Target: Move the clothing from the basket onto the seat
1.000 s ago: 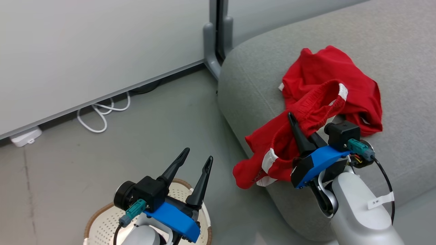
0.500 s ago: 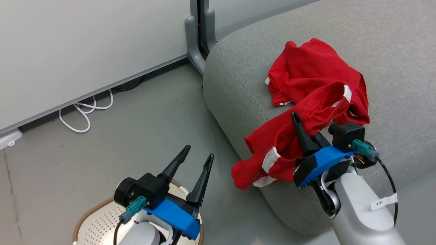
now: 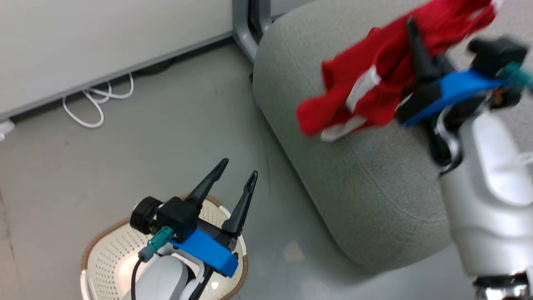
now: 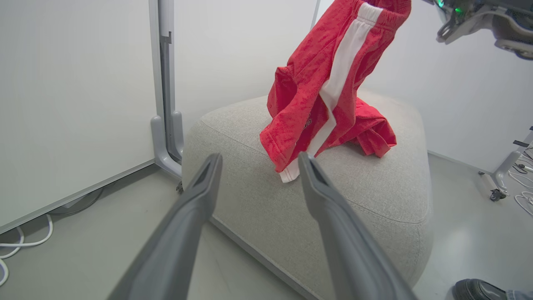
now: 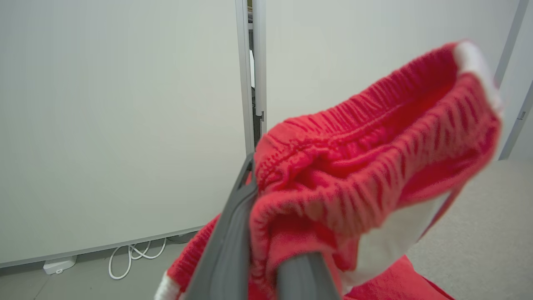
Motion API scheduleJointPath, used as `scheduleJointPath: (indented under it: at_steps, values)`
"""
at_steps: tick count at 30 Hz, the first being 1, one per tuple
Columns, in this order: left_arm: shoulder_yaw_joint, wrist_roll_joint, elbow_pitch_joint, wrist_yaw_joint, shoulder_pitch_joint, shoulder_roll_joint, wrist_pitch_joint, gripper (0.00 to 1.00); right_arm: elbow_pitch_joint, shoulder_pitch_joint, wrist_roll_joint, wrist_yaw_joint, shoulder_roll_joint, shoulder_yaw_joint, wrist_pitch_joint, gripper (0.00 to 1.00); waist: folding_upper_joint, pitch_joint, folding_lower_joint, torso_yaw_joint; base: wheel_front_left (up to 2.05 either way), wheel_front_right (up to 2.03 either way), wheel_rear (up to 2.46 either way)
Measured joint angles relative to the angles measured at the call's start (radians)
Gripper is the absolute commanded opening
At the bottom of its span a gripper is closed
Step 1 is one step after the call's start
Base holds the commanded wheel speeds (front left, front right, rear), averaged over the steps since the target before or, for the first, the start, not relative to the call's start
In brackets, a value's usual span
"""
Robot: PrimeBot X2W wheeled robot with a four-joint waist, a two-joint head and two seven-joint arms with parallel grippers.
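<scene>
My right gripper (image 3: 412, 29) is shut on the ribbed waistband of a red garment of the clothing (image 3: 366, 87), which is raised over the grey seat (image 3: 354, 187). In the right wrist view the waistband (image 5: 354, 166) bunches around the right gripper (image 5: 266, 179). From the left wrist, this garment (image 4: 316, 96) hangs with a white stripe, its hem near the seat (image 4: 374, 196). A second red garment (image 4: 370, 129) lies on the seat behind it. My left gripper (image 3: 239, 166) is open and holds nothing above the cream basket (image 3: 104, 250); its fingers (image 4: 195, 200) point toward the seat.
A pale partition panel (image 3: 104, 41) with a grey post foot (image 3: 245, 29) stands behind the seat. White cables (image 3: 95, 100) lie on the floor at its base. A person's dark shoe (image 4: 479, 289) is on the floor to the right of the seat, and a wheeled stand leg (image 4: 504, 175) farther back.
My right gripper has risen, lifting the red garment off the seat's edge so it hangs. The head camera has shifted. The left gripper stays open over the basket.
</scene>
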Motion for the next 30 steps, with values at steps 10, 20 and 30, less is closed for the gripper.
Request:
scheduleJointPath:
  at_steps: [10,20,30]
  values:
    - [-0.028,0.028,-0.058,0.0,-0.102,0.059,0.0,1.0,-0.127,-0.261,0.029,0.0,-0.074,-0.203,0.126,0.0,0.0,0.175,0.0001,0.018,0.0,0.0,0.0]
    - [-0.051,0.063,-0.17,0.004,-0.177,0.125,0.021,1.0,-0.05,-0.376,-0.041,0.0,-0.174,-0.409,0.123,0.0,-0.0001,0.381,0.0002,0.03,0.0,0.0,0.0]
    - [-0.03,0.079,-0.249,0.032,-0.189,0.179,0.059,1.0,0.185,-0.371,-0.093,0.0,-0.169,-0.512,0.025,0.0,-0.0001,0.503,0.0002,0.035,0.0,0.0,0.0]
